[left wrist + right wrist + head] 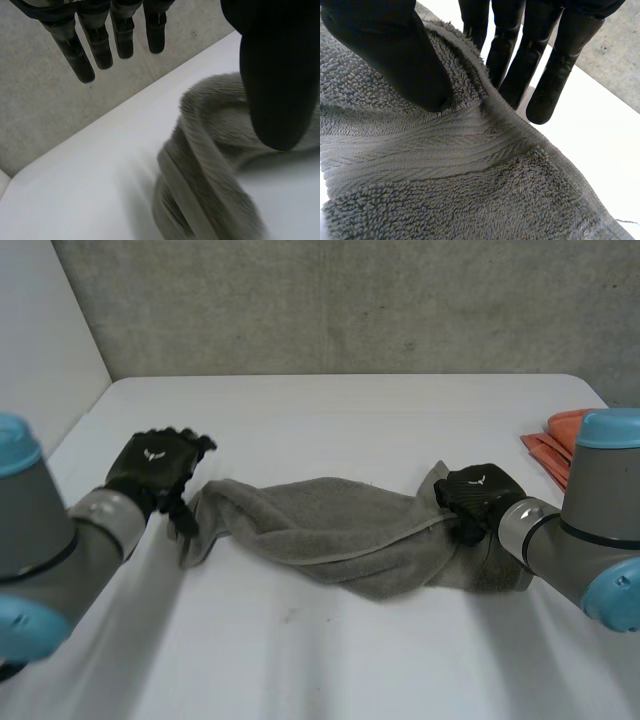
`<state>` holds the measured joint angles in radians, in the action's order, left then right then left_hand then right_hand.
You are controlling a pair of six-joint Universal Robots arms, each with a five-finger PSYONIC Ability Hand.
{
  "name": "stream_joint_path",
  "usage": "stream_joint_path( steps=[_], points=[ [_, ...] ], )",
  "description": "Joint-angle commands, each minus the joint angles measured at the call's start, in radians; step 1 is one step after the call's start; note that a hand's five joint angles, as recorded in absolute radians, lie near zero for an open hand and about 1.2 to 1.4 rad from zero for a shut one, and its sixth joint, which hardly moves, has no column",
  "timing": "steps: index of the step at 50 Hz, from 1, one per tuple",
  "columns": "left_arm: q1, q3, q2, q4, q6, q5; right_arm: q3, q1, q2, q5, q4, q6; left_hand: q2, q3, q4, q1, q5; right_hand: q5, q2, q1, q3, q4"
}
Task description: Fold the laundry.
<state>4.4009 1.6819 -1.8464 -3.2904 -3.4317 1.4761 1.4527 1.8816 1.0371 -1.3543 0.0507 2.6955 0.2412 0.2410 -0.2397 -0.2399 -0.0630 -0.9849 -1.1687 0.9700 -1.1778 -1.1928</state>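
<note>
One towel (330, 525) is all I have to work with, and it lies bunched in a long rumpled rope across the middle of the table (330, 670), nowhere near flat. My right robot hand (478, 492) is on its right end. In the right wrist view the thumb (395, 55) presses down on the pile while the fingers (520, 70) stand on the far side of the hem (487, 100), so I read it as clamped on that edge. My left robot hand (158, 465) hangs at the towel's left end with its fingers (80, 60) straight and spread well apart from the thumb (275, 90), holding nothing. The towel's rolled end lies just under that thumb.

I'd say the folding proper is not yet begun, and the towel needs spreading first.

My worries from here:
- If I lift or pull with the right alone, the free left end will drag and the towel will twist tighter.
- The left end is rolled on itself, so closing there may catch several layers or the wrong edge, and the spread would come out skewed.
- The right pinch sits close to the hem, and a sharp tug could slip it off.
- An orange thing (550, 440) lies near the right arm at the table's edge, and a wide swing might knock it
</note>
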Motion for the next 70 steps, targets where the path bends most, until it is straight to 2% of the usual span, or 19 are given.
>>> stream_joint_path(
  steps=[1, 5, 9, 16, 35, 40, 43, 48, 55, 59, 66, 70],
  points=[
    [0.002, 0.217, 0.138, -0.009, 0.016, 0.010, 0.008, -0.004, 0.000, 0.001, 0.004, -0.005, 0.192, 0.193, -0.194, -0.194, -0.196, -0.237, -0.228, 0.426, -0.218, -0.203],
    [0.009, 0.228, 0.119, -0.018, 0.042, 0.010, 0.011, -0.007, 0.001, 0.001, 0.006, -0.006, 0.295, 0.295, -0.297, -0.296, -0.299, -0.237, -0.228, 0.426, -0.218, -0.203],
    [0.018, 0.190, 0.021, -0.046, 0.107, 0.010, 0.020, -0.007, 0.003, 0.001, 0.006, -0.006, 0.281, 0.281, -0.282, -0.282, -0.284, -0.237, -0.228, 0.426, -0.218, -0.203],
    [0.025, 0.111, -0.080, -0.052, 0.157, 0.009, 0.041, -0.009, 0.008, 0.004, 0.006, -0.008, 0.269, 0.269, -0.270, -0.270, -0.273, -0.237, -0.228, 0.426, -0.218, -0.203],
    [0.020, -0.180, -0.338, -0.057, 0.146, 0.012, 0.055, -0.007, 0.008, 0.007, 0.006, -0.014, 0.286, 0.287, -0.288, -0.288, -0.290, -0.237, -0.228, 0.426, -0.218, -0.203],
    [0.020, -0.237, -0.390, -0.064, 0.100, 0.012, 0.057, -0.007, 0.004, 0.004, 0.006, -0.014, 0.380, 0.380, -0.381, -0.381, -0.384, -0.237, -0.228, 0.426, -0.218, -0.203],
    [0.022, -0.246, -0.401, -0.078, 0.065, 0.010, 0.054, -0.007, 0.003, 0.004, 0.003, -0.014, 0.442, 0.442, -0.443, -0.443, -0.445, -0.237, -0.228, 0.426, -0.218, -0.203],
    [0.020, -0.243, -0.401, -0.126, -0.006, 0.007, 0.045, -0.007, -0.005, 0.001, 0.000, -0.019, 0.673, 0.674, -0.675, -0.675, -0.677, -0.237, -0.228, 0.426, -0.218, -0.203],
    [0.009, -0.235, -0.396, -0.152, -0.040, 0.003, 0.029, -0.009, -0.009, -0.002, 0.009, -0.054, 0.876, 0.877, -0.878, -0.878, -0.880, -0.237, -0.228, 0.426, -0.218, -0.203],
    [0.009, -0.234, -0.401, -0.152, -0.086, -0.005, 0.022, -0.010, 0.001, -0.003, 0.012, -0.088, 1.154, 1.154, -1.156, -1.155, -1.158, -0.237, -0.228, 0.426, -0.218, -0.203],
    [0.017, -0.223, -0.378, -0.138, -0.158, -0.007, -0.024, -0.010, 0.038, -0.003, 0.113, -0.152, 1.155, 1.155, -1.157, -1.156, -1.159, -0.237, -0.228, 0.426, -0.218, -0.203],
    [0.014, -0.186, -0.233, -0.118, -0.173, 0.000, -0.070, -0.012, 0.105, -0.003, 0.196, -0.178, 1.155, 1.155, -1.157, -1.156, -1.159, -0.237, -0.228, 0.426, -0.218, -0.203]
  ],
)
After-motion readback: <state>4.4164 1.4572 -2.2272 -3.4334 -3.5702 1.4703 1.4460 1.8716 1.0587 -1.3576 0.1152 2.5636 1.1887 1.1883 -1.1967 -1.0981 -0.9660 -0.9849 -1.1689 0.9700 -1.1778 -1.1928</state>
